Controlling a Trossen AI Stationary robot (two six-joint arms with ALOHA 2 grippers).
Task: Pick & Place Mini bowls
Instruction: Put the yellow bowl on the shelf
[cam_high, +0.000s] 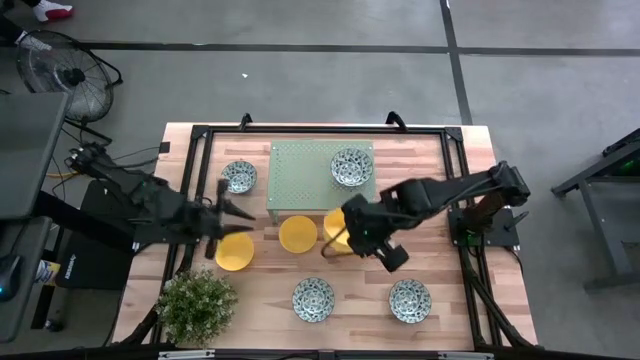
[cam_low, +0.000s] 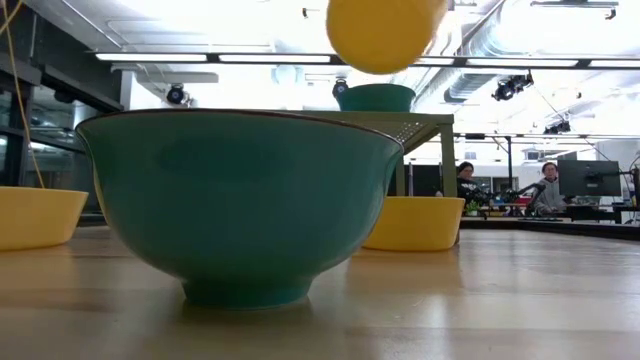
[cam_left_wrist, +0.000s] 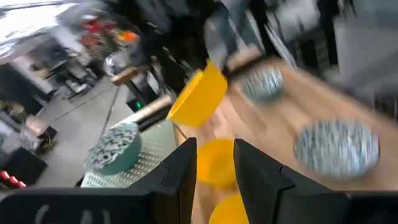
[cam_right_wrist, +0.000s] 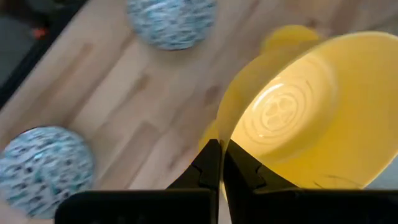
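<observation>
A patterned mini bowl (cam_low: 240, 200), teal outside, fills the low view, standing upright on the wooden table (cam_high: 460, 320). Taking the pale green perforated stand (cam_high: 300, 175) as landmark: left of it sits a patterned bowl (cam_high: 239, 176). Below that, the left gripper (cam_high: 222, 215) hovers with its fingers (cam_left_wrist: 180, 171) slightly parted and holding nothing, high above a yellow bowl (cam_high: 234, 252). A potted plant (cam_high: 197, 305) stands near the table's front left corner. In front of the stand sits another yellow bowl (cam_high: 297, 234). On the stand rests a patterned bowl (cam_high: 351, 166). Right of front, the right gripper (cam_right_wrist: 219, 163) pinches the rim of a tilted yellow bowl (cam_right_wrist: 311, 112), lifted clear of the table. Two more patterned bowls (cam_high: 409, 300) sit along the front edge.
</observation>
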